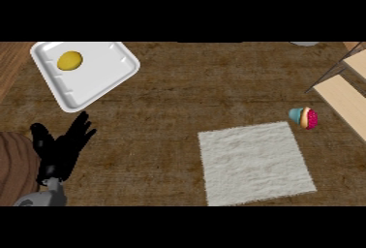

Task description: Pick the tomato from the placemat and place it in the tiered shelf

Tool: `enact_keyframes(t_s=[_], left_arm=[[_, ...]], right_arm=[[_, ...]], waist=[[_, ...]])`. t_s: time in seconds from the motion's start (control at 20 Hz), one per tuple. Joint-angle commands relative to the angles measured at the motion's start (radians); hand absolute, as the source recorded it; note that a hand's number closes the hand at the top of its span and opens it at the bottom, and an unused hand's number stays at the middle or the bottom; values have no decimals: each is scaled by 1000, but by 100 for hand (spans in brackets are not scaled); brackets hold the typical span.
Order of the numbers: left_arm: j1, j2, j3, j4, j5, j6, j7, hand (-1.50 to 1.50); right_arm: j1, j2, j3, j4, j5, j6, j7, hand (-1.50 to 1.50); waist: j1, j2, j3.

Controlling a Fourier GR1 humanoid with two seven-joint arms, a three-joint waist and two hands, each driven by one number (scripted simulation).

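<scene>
one hand (63,145) shows, the robot's left, at the lower left of the frame: fingers (82,122) straight, spread upward, holding nothing, so it looks parked rather than reaching. to its right on the bench (164,97) lies the white placemat (253,162), with no tomato visible on it. the tiered shelf (346,99) sits at the right edge. no writing is readable.

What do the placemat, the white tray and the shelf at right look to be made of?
Placemat: likely fabric, matt off-white, going by its mottled nap and fuzzy edges. White tray: probably moulded plastic or foam, smooth, with a raised rim and rounded corners. Shelf: pale matt boards like unfinished wood; its thin dark frame may be metal.
</scene>
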Motion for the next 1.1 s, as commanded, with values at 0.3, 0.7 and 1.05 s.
enact_keyframes(t_s=[0.3, 0.7, 1.05], left_arm=[[-12, -30, -15, 66, -21, 21, 20, 0], [27, -12, 1, 40, -2, -16, 1, 0], [-1, 21, 33, 20, 11, -5, 70, 0]], right_arm=[[-51, 26, -96, -97, -147, -195, 5, -150], [38, -77, -111, -219, -59, -266, 105, -150], [154, -133, -246, -431, -53, -252, 195, -150]], waist=[[-9, 4, -5], [-16, 2, -5], [-30, -2, -4]])
